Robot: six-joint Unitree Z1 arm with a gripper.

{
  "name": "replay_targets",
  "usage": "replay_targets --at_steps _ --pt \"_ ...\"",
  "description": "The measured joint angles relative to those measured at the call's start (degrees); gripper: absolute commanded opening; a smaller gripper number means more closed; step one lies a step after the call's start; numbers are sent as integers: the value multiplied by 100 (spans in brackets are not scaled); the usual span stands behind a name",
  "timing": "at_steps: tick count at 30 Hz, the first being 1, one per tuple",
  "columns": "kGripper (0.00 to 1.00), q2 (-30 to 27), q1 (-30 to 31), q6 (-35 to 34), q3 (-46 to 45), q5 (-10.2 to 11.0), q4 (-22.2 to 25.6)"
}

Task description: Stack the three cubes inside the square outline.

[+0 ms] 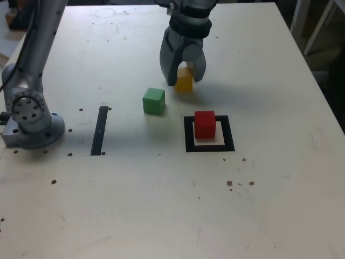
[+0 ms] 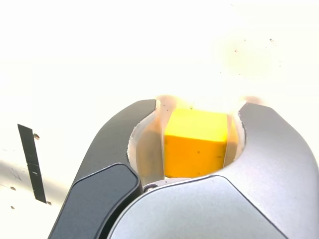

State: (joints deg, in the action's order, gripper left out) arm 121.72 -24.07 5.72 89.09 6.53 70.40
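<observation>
The pale, marked worktop [image 1: 108, 216] carries all items. The grey robot hand [image 1: 185, 82] is beyond the square outline of thick black tape with a pale centre [image 1: 228, 135], as the exterior view shows it. Its jaws are drawn in to cube width, with the yellow solid-coloured cube [image 2: 194, 144] between them; both pads appear to bear on its sides. Whether the cube is lifted cannot be told.

The red solid-coloured cube [image 1: 205, 125] stands inside the outline, nearer its left side in the exterior view. The green solid-coloured cube [image 1: 154, 101] stands to the exterior view's left of the outline and slightly beyond it.

Handling, as judged: all three cubes are light and stiff, not fragile, with smooth faces that could slip under an uneven grip. The sound hold is across two opposite upright faces, at mid-height.

Orientation: no cube has a long axis. The red cube's faces run roughly in line with the outline's sides; the green cube appears slightly turned from them. The yellow cube's side faces run along the pads.
</observation>
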Motion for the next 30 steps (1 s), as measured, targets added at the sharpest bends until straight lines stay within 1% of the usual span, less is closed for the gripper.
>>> replay_targets --at_steps 4,8,15,24,30 --pt "25 -60 0 188 5 -20 -1" --pt "25 -247 61 461 92 -22 8" --pt "25 -502 632 588 375 8 312" --pt "25 -610 1593 30 559 -15 739" --pt "25 -613 2146 -329 700 -24 904"
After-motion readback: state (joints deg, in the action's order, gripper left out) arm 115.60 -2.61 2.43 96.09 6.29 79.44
